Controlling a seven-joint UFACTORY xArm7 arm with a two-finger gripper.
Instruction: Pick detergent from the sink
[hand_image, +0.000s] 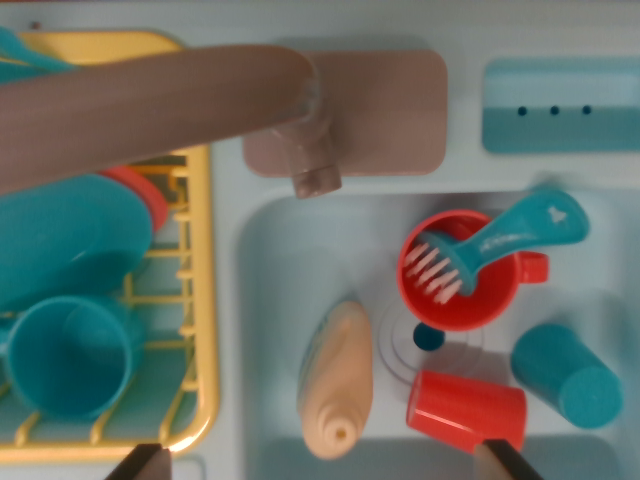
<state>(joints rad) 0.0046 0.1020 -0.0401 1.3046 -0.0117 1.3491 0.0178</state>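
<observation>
**Detergent lying in the sink**

The detergent (336, 380) (a beige bottle, cap toward 6 o'clock) lies in the sink (270, 300), a fallen red cup (466, 408) at its 3 o'clock. The gripper (320, 462) shows only two dark fingertips (138, 464) at the bottom edge, spread wide, holding nothing.

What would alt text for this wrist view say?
A beige plastic detergent bottle lies in a pale blue toy sink, beside red cups, a teal cup and a teal brush. A brown faucet crosses above; a yellow dish rack sits at the wrist view's left.
</observation>
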